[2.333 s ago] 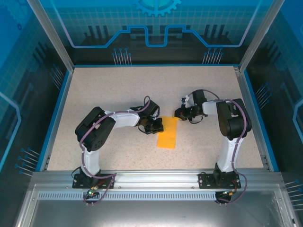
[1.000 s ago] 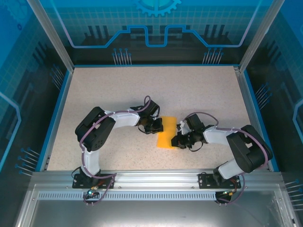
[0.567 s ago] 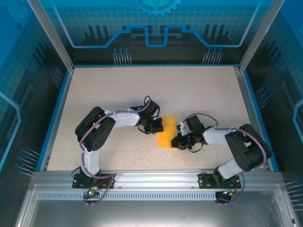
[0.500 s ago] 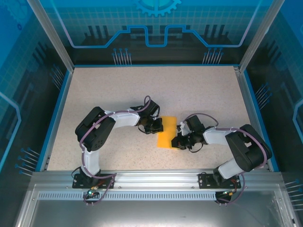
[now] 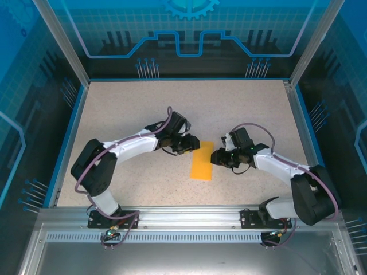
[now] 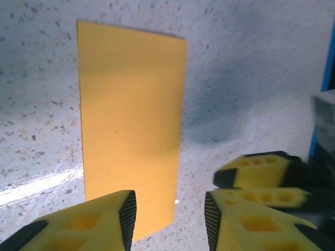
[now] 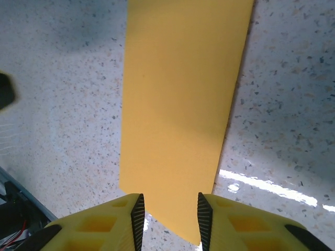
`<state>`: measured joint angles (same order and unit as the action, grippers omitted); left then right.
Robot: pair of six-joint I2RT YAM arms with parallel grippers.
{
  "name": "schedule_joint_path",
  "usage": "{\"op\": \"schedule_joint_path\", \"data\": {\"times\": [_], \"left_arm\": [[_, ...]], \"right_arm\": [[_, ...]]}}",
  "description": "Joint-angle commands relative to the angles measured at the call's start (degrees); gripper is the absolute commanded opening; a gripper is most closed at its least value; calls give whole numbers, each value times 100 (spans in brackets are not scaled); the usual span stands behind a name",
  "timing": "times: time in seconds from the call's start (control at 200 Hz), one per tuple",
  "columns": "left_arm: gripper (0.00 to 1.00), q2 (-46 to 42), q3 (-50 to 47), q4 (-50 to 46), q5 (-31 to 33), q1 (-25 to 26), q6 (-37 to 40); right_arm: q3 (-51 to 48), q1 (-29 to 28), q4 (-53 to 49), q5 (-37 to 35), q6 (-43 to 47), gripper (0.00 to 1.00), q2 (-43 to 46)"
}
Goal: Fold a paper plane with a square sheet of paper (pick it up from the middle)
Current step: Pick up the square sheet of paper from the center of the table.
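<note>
Orange-yellow sheet of paper [image 5: 202, 161], folded to a narrow rectangle, lies flat on the speckled table [image 5: 126, 109]. Left gripper [image 5: 192, 145] sits at its far-left corner, right gripper [image 5: 214, 158] at its right edge; both spread, holding nothing.

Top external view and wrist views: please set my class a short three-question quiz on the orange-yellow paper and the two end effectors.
1. True or false: the thin orange-yellow paper lies flat on the speckled table as a narrow rectangle.
2. Pick one. In the top external view, the left end effector is: A, beside the paper's far end; B, beside its near end; C, over its middle.
3. Fill the gap: in the right wrist view, the right end effector has its jaws ____, with the paper's end showing between them.
Key: 1 true; 2 A; 3 open.
</note>
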<state>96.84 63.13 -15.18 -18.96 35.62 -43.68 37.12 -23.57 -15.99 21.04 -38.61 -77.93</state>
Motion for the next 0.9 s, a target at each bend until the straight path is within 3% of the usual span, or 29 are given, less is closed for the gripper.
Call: {"op": "schedule_joint_path", "data": {"times": [0.0, 0.235, 0.89], "left_arm": [[45, 0, -455, 248, -509, -255, -231], [48, 312, -600, 684, -981, -310, -426], [49, 840, -513, 780, -1147, -259, -510]], "right_arm": [[161, 13, -44, 71, -49, 33, -307], [279, -57, 237, 330, -120, 32, -841], [300, -121, 255, 111, -131, 30, -1373]]}}
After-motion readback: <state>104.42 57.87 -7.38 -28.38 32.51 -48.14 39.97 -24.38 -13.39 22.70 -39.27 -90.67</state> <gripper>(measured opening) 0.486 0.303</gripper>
